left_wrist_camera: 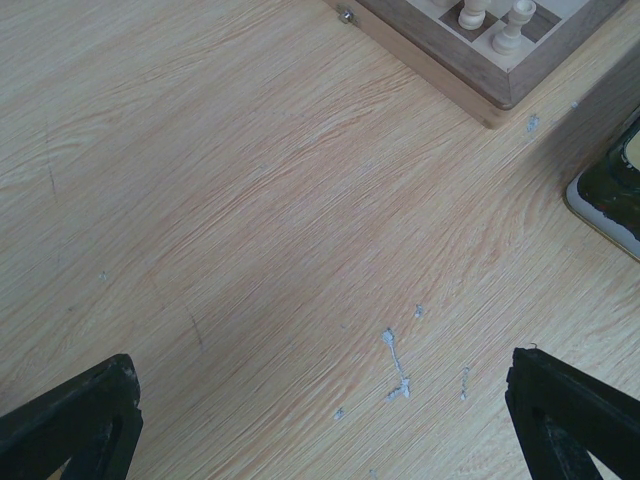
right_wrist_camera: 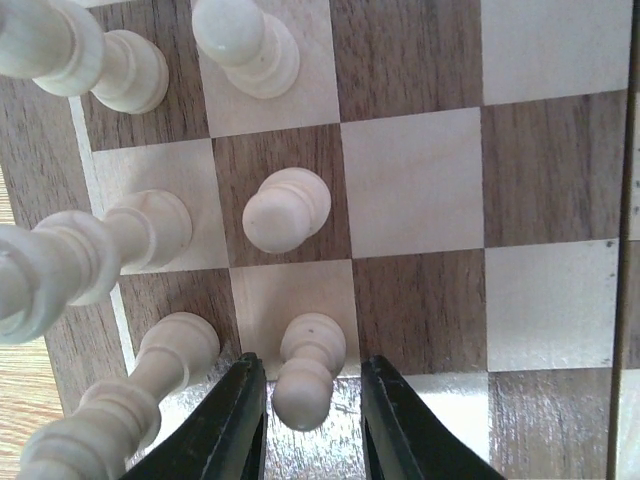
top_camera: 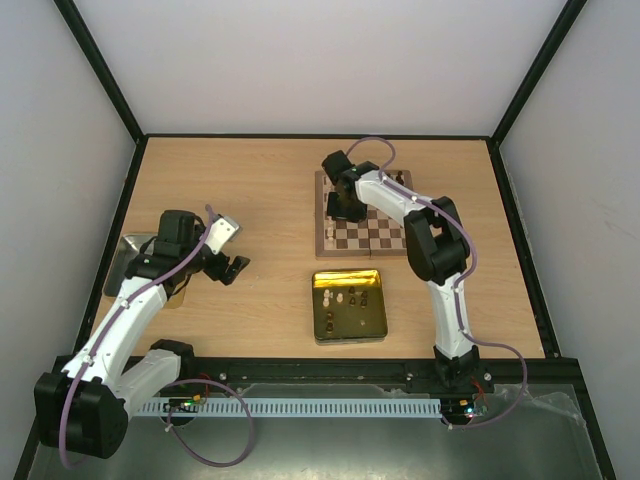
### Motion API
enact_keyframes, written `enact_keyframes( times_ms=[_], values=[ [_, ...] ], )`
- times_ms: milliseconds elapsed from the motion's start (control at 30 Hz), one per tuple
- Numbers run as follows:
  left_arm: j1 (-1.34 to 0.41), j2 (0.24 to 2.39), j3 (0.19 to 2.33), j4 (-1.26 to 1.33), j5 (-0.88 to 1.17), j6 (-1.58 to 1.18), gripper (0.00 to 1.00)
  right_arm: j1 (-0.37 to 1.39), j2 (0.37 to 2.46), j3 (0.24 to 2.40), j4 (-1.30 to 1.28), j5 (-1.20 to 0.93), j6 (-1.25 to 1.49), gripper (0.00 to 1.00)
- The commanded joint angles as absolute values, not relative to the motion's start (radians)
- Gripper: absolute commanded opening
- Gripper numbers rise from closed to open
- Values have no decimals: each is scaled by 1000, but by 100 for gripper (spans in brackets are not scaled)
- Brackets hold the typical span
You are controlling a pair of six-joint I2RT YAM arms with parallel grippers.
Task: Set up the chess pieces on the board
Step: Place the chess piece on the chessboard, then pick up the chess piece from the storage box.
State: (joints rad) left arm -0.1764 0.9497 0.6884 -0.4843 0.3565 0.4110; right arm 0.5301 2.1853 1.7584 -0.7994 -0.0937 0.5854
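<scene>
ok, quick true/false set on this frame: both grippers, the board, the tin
1. The right gripper is over the board, with a finger on either side of a pale pawn. True.
2. The left gripper holds a dark piece. False: it is open and empty above the bare table.
3. The gold tin is empty. False: several loose pieces lie in it.
4. Other pale pieces stand on squares near that pawn. True.
</scene>
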Motion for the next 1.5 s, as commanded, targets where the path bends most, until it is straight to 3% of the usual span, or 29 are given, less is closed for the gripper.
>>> enact_keyframes(
  times_ms=[0,733,867,1200,1467],
  values=[
    [-183,938,677,-482,354,410,99,528,2125,1739,-816,-69,584,25],
    [-186,942,677,-482,354,411,99,526,1977,1605,-783,-102,594,24],
    [-187,943,678,-481,352,410,99,542,1892,1519,-781,-112,598,19],
    [-189,943,677,-477,341,402,99,798,1666,1235,-770,-50,680,17],
    [-190,944,676,-475,336,401,99,872,1598,1113,-742,-49,719,20]
  ],
)
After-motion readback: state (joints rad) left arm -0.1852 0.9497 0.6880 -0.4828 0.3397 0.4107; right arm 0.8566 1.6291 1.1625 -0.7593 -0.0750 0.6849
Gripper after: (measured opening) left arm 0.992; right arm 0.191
